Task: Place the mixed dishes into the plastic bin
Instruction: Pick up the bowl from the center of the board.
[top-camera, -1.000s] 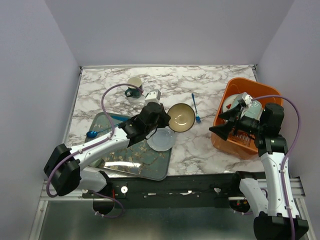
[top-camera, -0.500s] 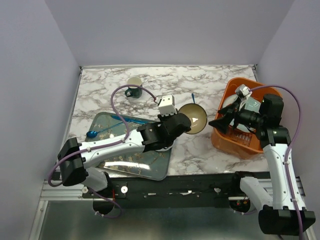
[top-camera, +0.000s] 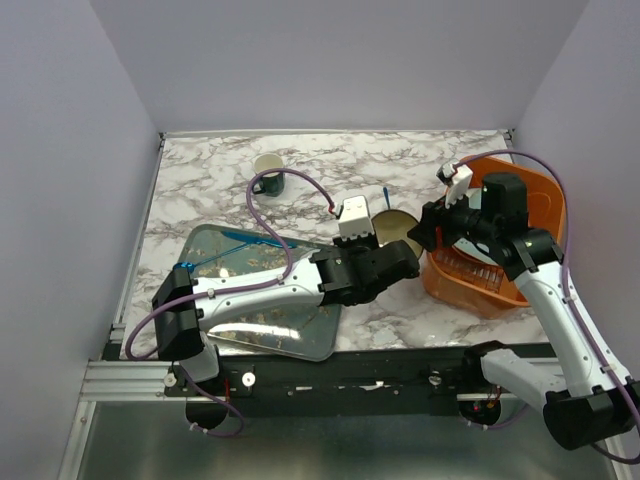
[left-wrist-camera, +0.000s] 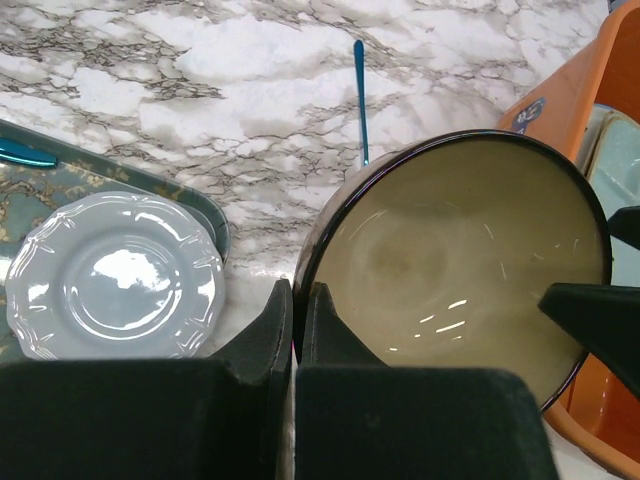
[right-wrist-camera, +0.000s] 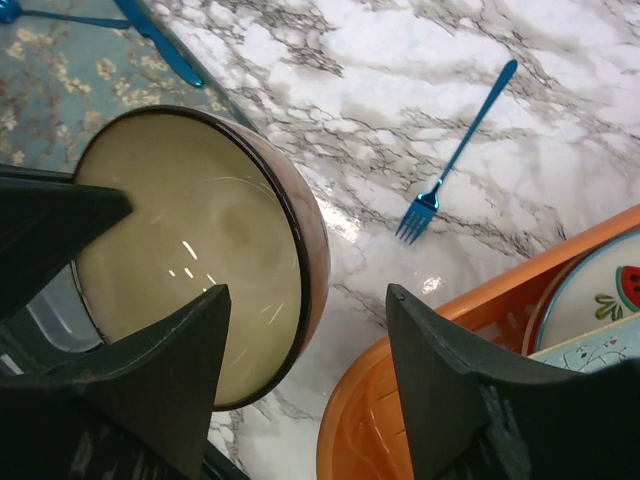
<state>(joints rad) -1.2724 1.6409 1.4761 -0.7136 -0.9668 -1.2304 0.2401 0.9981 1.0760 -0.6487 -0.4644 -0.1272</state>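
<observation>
The brown bowl (top-camera: 395, 224) hangs tilted on its side just left of the orange plastic bin (top-camera: 500, 292). My left gripper (left-wrist-camera: 297, 300) is shut on its dark rim, with the cream inside (left-wrist-camera: 460, 260) facing the camera. My right gripper (right-wrist-camera: 308, 290) is open and straddles the bowl's opposite rim (right-wrist-camera: 312, 262); one finger lies over the cream inside, the other over the bin's edge (right-wrist-camera: 400, 400). In the bin lie a white plate with red wedges (right-wrist-camera: 600, 290) and a mint dish (right-wrist-camera: 600, 352). A small pale plate (left-wrist-camera: 115, 275) rests on the floral tray.
A dark green mug (top-camera: 268, 178) stands at the back of the marble table. A blue fork (top-camera: 387, 203) lies between the mug and the bin. The dark floral tray (top-camera: 250, 300) sits front left with a blue spoon (top-camera: 185, 268) at its edge.
My left arm has carried the bowl rightward from beside the tray to the bin's left edge. My right gripper has stayed by the bin's left edge, and its jaws have narrowed.
</observation>
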